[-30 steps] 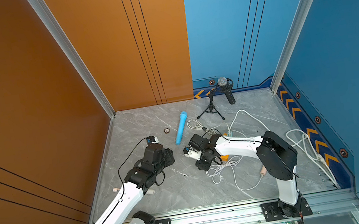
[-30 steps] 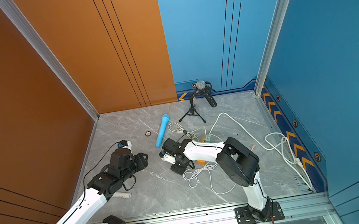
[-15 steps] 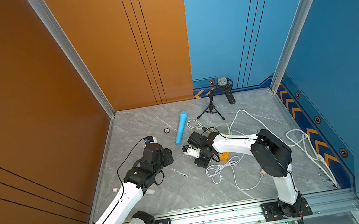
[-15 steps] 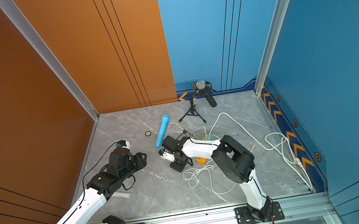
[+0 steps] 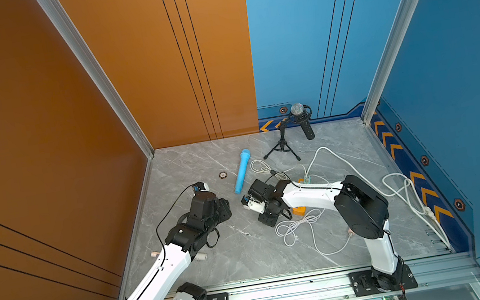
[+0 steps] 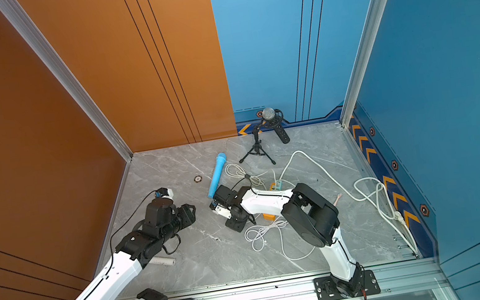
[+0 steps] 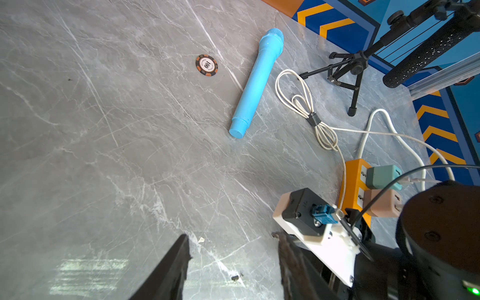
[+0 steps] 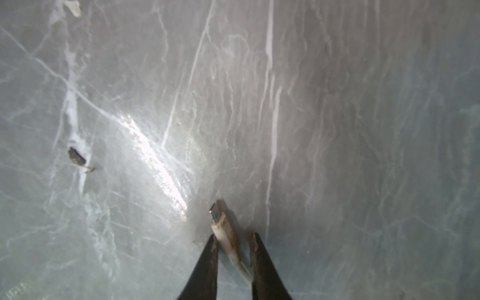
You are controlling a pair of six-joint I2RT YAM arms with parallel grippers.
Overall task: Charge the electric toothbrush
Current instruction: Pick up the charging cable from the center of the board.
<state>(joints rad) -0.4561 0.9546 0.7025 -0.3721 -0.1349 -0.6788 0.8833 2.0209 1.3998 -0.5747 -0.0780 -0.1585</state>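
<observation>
The electric toothbrush [image 6: 165, 261] is a white cylinder lying on the floor under my left forearm, mostly hidden in both top views [image 5: 200, 256]. My left gripper [image 7: 233, 246] is open and empty over bare floor. My right gripper [image 8: 233, 235] points down at the floor left of a loose white cable coil [image 5: 296, 225]. The cable's plug [image 8: 220, 226] lies between the right gripper's narrowly parted fingers. One fingertip [image 8: 213, 241] touches the plug and a small gap shows on the other side. The orange power strip [image 7: 353, 179] holds two adapters.
A blue microphone [image 5: 242, 171] and a poker chip [image 5: 222, 175] lie behind the arms. A black microphone on a tripod [image 5: 299, 121] stands at the back wall. A second bundled cable [image 7: 306, 109] and a long white cord [image 5: 401, 190] trail to the right.
The right gripper's jaws have narrowed around the cable plug and the right arm's elbow has shifted. The left arm has not moved.
</observation>
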